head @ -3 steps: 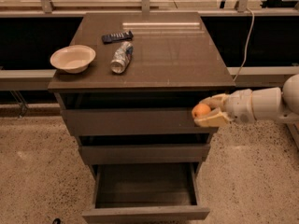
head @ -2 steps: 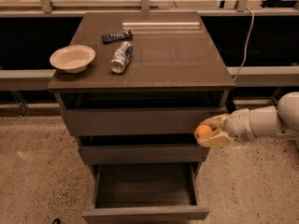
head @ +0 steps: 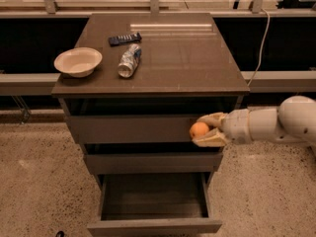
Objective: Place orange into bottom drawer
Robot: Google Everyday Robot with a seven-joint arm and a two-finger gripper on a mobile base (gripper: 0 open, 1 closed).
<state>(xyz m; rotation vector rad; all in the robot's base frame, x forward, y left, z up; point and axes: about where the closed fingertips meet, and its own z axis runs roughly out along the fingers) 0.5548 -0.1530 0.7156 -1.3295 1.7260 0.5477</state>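
The orange (head: 199, 129) is held between the cream fingers of my gripper (head: 201, 131), which reaches in from the right on a white arm. It hangs in front of the right end of the top drawer's front, above the middle drawer. The bottom drawer (head: 154, 226) is pulled open below and to the left, and its shallow dark interior shows nothing inside.
On the cabinet top (head: 197, 68) stand a cream bowl (head: 78, 61), a silvery can (head: 129, 60) and a dark remote-like object (head: 124, 38). A cable (head: 261, 38) hangs at the back right. The floor is speckled stone.
The gripper with the orange has moved down and to the left, from beside the cabinet's right edge to in front of the top drawer's right end.
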